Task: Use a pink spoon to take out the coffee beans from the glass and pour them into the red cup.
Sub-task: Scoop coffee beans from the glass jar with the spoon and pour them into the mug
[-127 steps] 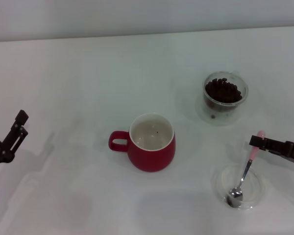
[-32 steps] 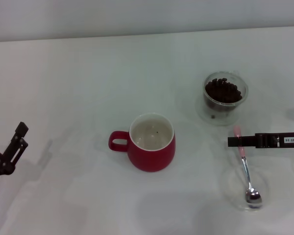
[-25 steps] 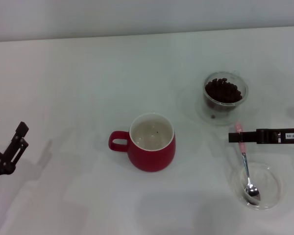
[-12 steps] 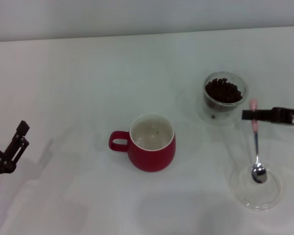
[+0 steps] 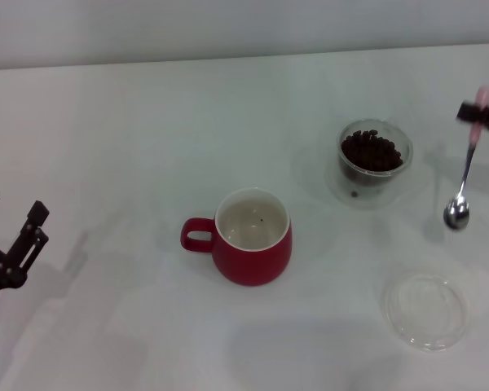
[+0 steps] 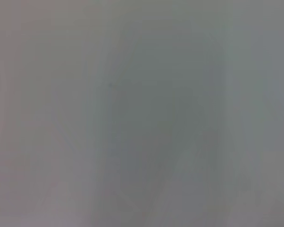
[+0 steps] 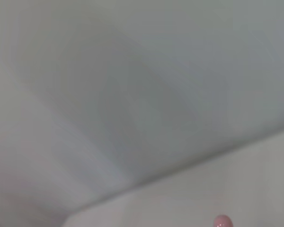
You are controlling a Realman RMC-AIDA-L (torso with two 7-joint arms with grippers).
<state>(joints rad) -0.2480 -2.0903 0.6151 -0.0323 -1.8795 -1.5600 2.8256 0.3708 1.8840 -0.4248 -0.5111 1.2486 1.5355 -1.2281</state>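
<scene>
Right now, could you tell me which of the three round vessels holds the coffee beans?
The glass, beside the hanging pink spoon; the red cup and flat clear dish hold none.

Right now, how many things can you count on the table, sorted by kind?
Red cup: 1
Glass of coffee beans: 1
Flat clear dish: 1
Pink spoon, held above the table by the right gripper: 1
Total: 4

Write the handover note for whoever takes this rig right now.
Right gripper: shut on the spoon, which hangs bowl down, lifted clear of the dish, right of the glass.
Left gripper: open, parked at the table's left edge.
Beans: all in the glass.
Red cup: mid-table, no scoop in it.
Done: spoon picked up.
Left: scoop beans from the glass, pour into the cup.
</scene>
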